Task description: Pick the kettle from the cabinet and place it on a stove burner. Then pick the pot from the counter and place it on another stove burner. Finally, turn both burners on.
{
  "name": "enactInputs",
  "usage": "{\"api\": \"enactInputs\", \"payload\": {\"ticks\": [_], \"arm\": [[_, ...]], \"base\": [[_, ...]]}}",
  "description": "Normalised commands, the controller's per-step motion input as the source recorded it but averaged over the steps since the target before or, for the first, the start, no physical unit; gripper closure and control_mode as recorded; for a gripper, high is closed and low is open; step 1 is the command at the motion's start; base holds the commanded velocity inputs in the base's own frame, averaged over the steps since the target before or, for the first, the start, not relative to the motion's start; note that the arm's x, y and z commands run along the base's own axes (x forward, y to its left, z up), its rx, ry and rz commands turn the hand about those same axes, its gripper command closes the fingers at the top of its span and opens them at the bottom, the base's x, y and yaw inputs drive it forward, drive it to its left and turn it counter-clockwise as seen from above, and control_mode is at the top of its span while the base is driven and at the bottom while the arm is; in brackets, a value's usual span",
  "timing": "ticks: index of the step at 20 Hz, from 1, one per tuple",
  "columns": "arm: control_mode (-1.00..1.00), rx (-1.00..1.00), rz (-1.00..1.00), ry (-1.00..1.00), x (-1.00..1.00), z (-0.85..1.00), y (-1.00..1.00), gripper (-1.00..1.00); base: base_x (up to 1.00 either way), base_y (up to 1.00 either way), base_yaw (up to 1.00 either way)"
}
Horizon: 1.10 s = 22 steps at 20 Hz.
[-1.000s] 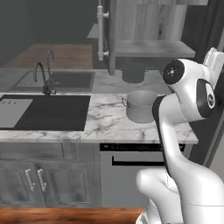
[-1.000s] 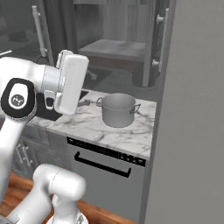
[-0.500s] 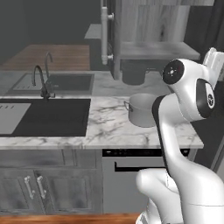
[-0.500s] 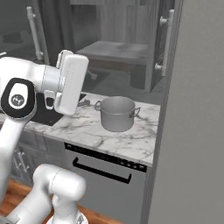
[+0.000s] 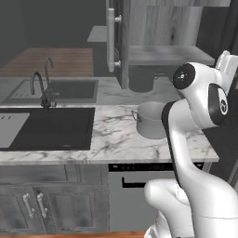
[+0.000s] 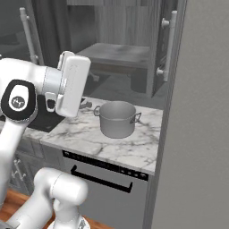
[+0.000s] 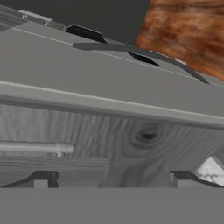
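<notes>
A: Fingertips [image 7: 41, 179] first: the gripper [image 7: 113, 180] has its jaws spread as wide as they go, with nothing between them, facing grey wood grain and a white bar handle [image 7: 35, 147].

B: And the pot [image 6: 117, 118]?

A: On the marble counter [image 6: 87, 134], just past the arm, upright and untouched. The kettle isn't visible, so I judge it's inside the open cabinet.

B: So the door comes first?

A: No, the cabinet doors already stand open. Leave the doors alone and reach into the cabinet for the kettle, keeping the elbow clear of the pot.
</notes>
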Motion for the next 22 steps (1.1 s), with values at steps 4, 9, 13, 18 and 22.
{"api": "enactInputs", "payload": {"ticks": [4, 9, 13, 18, 22], "arm": [[1.00, 0.00, 0.00, 0.00, 0.00, 0.00, 0.00, -1.00], [1.00, 0.00, 0.00, 0.00, 0.00, 0.00, 0.00, -1.00], [1.00, 0.00, 0.00, 0.00, 0.00, 0.00, 0.00, -1.00], [-1.00, 0.00, 0.00, 0.00, 0.00, 0.00, 0.00, -1.00], [-1.00, 0.00, 0.00, 0.00, 0.00, -0.01, 0.01, -1.00]], "base": [[0.10, 0.00, 0.00], [0.04, 0.00, 0.00], [0.00, 0.00, 0.00], [0.00, 0.00, 0.00], [0.00, 0.00, 0.00]]}}
